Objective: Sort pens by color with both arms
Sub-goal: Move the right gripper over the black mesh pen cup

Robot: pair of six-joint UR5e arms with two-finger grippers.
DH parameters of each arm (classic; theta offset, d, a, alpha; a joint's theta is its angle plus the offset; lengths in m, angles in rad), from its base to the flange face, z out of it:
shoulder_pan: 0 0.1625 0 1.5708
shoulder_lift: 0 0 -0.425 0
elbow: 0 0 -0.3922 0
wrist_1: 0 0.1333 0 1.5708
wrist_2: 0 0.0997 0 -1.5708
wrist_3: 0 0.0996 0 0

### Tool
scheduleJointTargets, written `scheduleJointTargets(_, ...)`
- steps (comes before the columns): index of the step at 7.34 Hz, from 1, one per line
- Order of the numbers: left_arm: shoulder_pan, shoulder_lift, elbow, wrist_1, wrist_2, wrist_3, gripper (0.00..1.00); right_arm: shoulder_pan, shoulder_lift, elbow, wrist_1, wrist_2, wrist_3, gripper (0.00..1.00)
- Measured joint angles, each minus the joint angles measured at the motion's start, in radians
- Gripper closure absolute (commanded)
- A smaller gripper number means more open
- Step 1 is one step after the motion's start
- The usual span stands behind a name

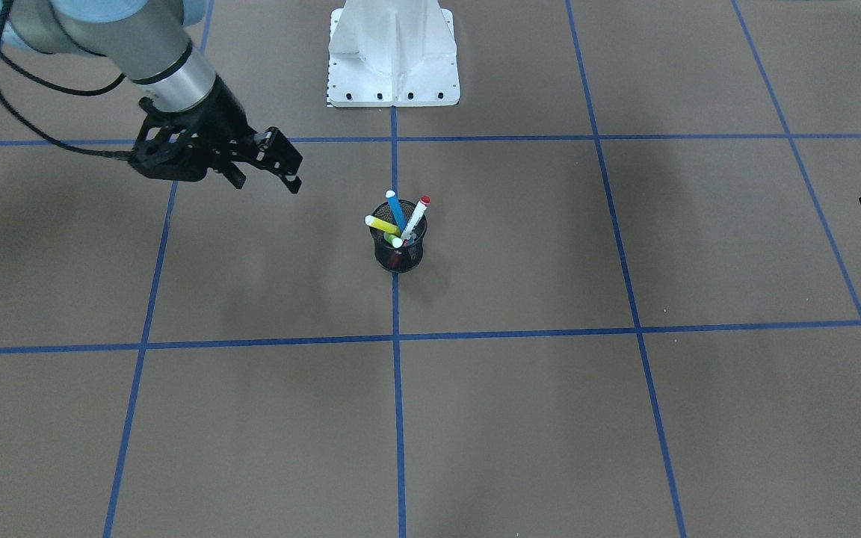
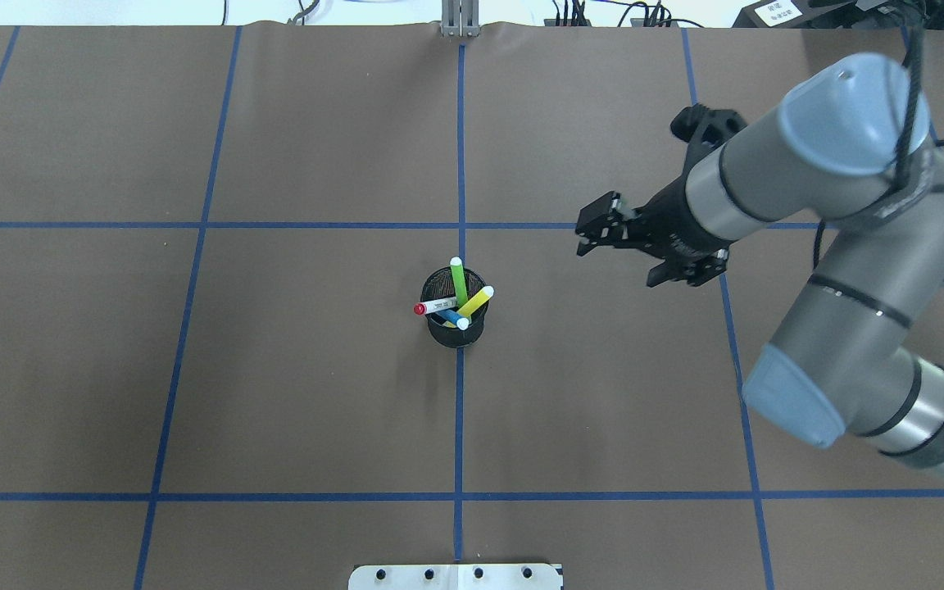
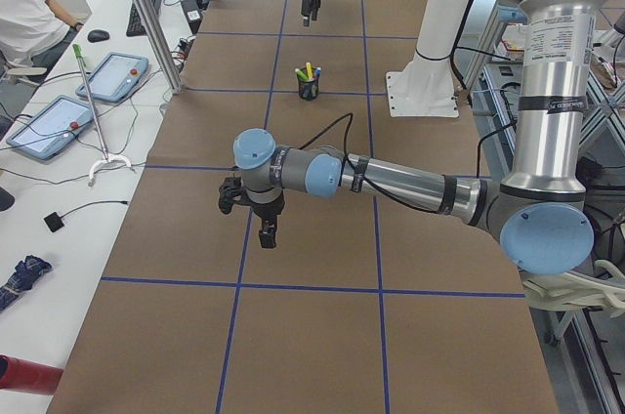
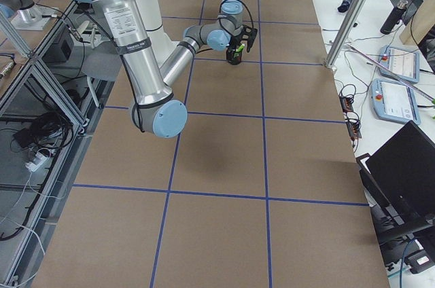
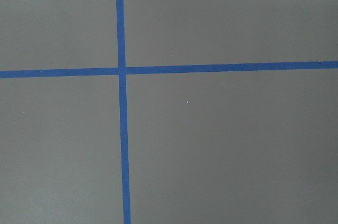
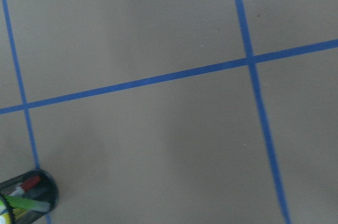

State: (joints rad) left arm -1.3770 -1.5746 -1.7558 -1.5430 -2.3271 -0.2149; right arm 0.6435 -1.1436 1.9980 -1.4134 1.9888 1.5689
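Four pens leaning in black mesh cup, mid-table, right gripper hovering at cup's 2 o'clock in overhead view, fingers apart, left gripper well apart, finger state cannot be told.

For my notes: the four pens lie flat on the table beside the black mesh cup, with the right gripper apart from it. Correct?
No: the pens stand inside the black mesh cup, as the overhead view shows. The right gripper is indeed apart from it.
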Motion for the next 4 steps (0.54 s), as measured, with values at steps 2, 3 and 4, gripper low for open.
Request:
scheduleJointTargets(2, 0.005, -0.002, 0.005, 0.000, 0.000, -0.001, 0.00, -0.124, 0.042, 0.016, 0.002, -0.154, 0.088, 0.03)
scheduleJointTargets(3, 0.006, -0.002, 0.006, 0.000, 0.000, -0.001, 0.00, -0.175, 0.055, 0.014, 0.027, -0.229, 0.136, 0.03)
scheduleJointTargets(4, 0.008, -0.003, 0.007, 0.000, 0.000, 0.000, 0.00, -0.224, 0.059, 0.004, 0.080, -0.325, 0.198, 0.03)
